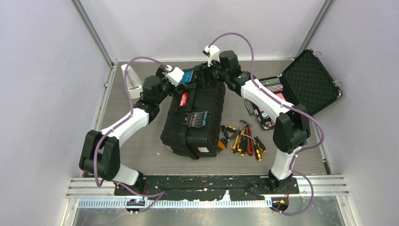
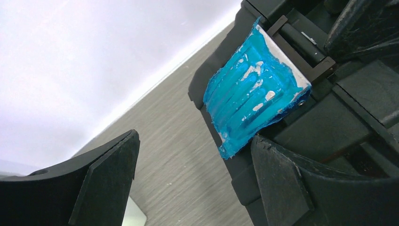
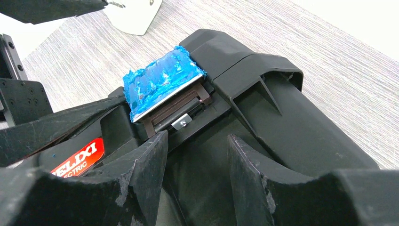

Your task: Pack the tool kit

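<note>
The large black toolbox (image 1: 195, 117) is laid slantwise on the middle of the grey, wood-grained counter (image 1: 141, 155), with its lid down and its red-labelled handle (image 1: 182, 99) uppermost.

The left tool (image 2: 195, 183) is held at the box's far end with its jaws spread wide apart and clamped on nothing. A blue latch (image 2: 254, 99) (its paint scraped white in patches) is seen just ahead of the fingertips, nearer the right-hand finger. Bare counter is seen beyond the other finger.

The right tool (image 3: 197, 174) is placed at the same end from the opposite side. Its jaws are set partly apart, and only the black lid is seen through the gap, so no grip is shown. The same latch lies just beyond its fingertips, and the handle's red label is seen outside its left finger.

Loose hand tools (image 1: 242, 140), yellow- and orange-handled, are heaped on the counter well short of the right tool, beside the box's near corner. A small foam-lined case (image 1: 301, 87) is stood open further back, past that tool's arm. A white stand (image 1: 131, 81) is set near the left tool, on the side away from the box.

The counter is enclosed on three sides by pale walls (image 1: 47, 70), with metal posts (image 1: 94, 33) at the far corners.
</note>
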`<control>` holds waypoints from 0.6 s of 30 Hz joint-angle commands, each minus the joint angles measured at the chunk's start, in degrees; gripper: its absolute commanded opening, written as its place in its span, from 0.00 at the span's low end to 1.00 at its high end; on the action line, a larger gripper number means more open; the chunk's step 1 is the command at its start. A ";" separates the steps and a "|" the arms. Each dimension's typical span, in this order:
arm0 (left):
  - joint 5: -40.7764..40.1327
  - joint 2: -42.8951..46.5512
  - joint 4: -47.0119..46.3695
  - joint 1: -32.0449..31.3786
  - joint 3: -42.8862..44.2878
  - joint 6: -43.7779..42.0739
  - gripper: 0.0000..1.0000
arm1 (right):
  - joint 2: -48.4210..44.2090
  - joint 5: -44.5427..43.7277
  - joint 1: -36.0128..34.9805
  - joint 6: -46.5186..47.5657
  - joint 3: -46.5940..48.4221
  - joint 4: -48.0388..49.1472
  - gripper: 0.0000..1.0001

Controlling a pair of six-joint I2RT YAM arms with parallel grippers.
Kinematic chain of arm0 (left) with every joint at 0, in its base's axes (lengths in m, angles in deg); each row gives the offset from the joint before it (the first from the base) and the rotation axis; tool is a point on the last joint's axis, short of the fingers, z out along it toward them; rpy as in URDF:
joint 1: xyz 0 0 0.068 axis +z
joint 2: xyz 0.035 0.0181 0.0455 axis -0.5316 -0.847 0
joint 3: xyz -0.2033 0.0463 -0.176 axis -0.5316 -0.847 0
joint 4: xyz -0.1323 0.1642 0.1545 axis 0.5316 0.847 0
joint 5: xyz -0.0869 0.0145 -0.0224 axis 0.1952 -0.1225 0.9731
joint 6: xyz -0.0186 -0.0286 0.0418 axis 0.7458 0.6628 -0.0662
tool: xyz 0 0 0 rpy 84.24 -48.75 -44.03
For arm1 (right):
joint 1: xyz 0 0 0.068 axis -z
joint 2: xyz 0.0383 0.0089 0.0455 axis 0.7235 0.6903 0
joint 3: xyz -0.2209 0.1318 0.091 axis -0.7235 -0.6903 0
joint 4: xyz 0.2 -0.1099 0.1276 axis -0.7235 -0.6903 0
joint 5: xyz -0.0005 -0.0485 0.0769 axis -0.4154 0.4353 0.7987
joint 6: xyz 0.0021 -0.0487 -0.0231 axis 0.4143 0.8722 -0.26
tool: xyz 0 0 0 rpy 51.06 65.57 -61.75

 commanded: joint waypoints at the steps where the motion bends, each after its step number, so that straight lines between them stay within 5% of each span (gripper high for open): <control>1: -12.67 0.70 -16.51 -2.76 -3.30 -4.44 0.89 | 0.56 1.60 -0.50 -1.71 -2.63 -3.90 0.55; 12: -27.95 -3.04 -44.56 -9.29 -5.97 -8.13 0.89 | -0.45 2.69 -0.24 -3.20 -4.45 -1.88 0.55; 18: -21.82 -3.10 -44.02 -10.40 -5.91 -0.52 0.89 | -0.97 3.17 0.04 -3.74 -5.37 -0.92 0.55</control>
